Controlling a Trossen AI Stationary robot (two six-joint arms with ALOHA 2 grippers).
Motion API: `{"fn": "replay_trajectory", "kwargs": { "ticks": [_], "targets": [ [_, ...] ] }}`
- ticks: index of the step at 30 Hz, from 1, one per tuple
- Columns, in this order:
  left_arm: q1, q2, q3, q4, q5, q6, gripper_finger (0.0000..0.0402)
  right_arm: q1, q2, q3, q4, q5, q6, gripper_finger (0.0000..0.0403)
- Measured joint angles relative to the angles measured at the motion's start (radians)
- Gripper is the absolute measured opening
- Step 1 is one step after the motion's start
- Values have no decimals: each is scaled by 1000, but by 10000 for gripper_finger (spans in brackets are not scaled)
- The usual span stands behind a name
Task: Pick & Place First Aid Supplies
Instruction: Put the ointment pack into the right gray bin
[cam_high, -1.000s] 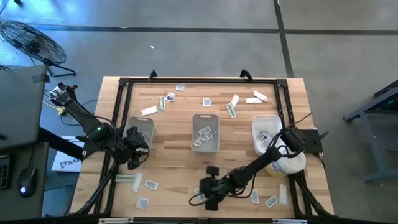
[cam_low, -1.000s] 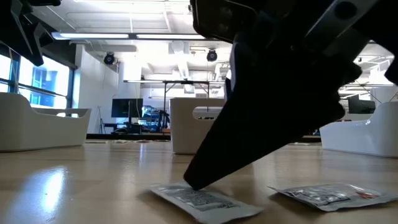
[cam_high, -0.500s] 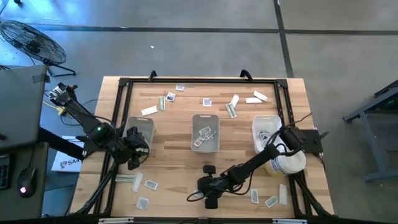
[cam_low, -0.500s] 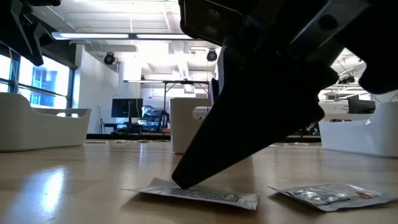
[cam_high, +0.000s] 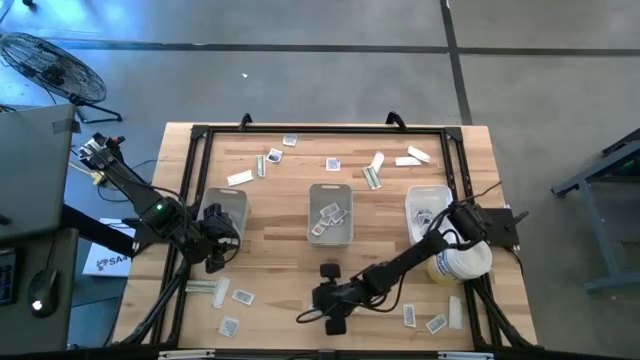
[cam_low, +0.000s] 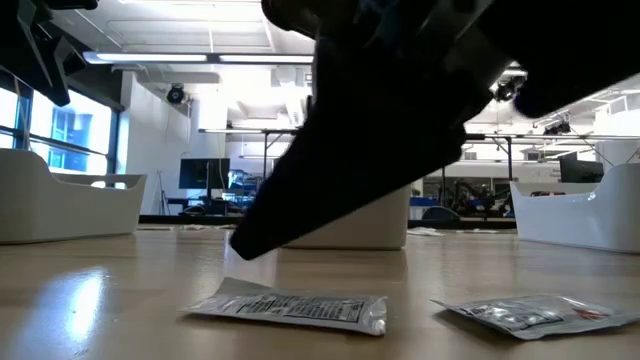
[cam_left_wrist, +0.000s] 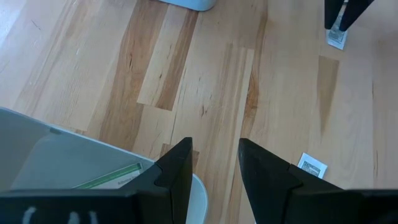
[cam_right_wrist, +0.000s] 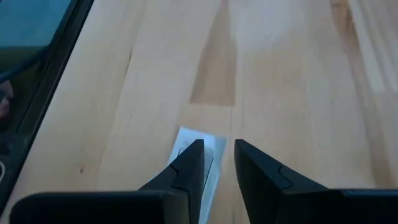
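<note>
the right gripper (cam_right_wrist: 216, 163) has slid left along the near edge and come up off the packet (cam_low: 292, 307), which lies flat just under and ahead of its slightly parted fingers — long axis seemingly left-right — far closer to it than the left gripper (cam_left_wrist: 214, 163).

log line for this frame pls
right gripper: open, just above packet at front edge, not gripping | left gripper: open, waiting by left tray | centre tray: holds packets

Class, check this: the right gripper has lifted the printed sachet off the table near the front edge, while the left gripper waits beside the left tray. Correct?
Not quite. The low view shows the sachet lying flat on the table, with the right gripper poised above it, jaws apart. The left gripper does wait beside the left tray.
</note>
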Motion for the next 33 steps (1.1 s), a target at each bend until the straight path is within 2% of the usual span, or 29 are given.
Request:
{"fn": "replay_trajectory", "kwargs": {
  "ticks": [6,19,23,29,33],
  "targets": [
    [0,0,0,0,0,0,128,-10,37,-15,65,-36,-47,83],
    [0,0,0,0,0,0,128,-27,43,-16,36,-31,-80,81],
    [0,0,0,0,0,0,128,-42,45,-15,8,-40,-80,60],
    [0,0,0,0,0,0,128,-57,47,-15,-5,-56,-80,7],
    [0,0,0,0,0,0,128,-58,48,-16,-8,-41,-86,5]
  ]
}}
